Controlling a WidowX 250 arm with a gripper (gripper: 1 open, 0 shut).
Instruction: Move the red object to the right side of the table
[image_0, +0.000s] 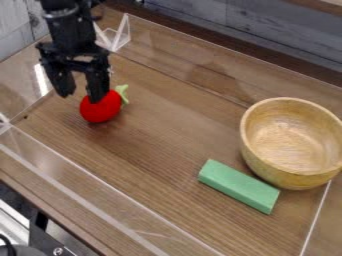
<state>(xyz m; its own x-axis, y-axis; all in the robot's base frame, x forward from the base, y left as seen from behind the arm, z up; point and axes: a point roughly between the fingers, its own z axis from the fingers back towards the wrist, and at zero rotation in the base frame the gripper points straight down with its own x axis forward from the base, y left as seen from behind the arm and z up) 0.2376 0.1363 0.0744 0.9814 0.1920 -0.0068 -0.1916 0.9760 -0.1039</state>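
Reach step: gripper (80, 85) spread above red object (100, 108), worktop (187, 120) 9 o'clock. Next: lower, close, carry toward 3 o'clock.

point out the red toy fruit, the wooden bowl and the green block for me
red toy fruit (102, 110): camera view, on its red body just under the gripper.
wooden bowl (325, 150): camera view, on its right rim.
green block (239, 186): camera view, on the middle of its top face.

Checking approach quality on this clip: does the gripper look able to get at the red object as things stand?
Probably yes. The gripper hangs open right over the red object, fingers pointing down, with nothing between them. The wooden bowl and green block sit well away.
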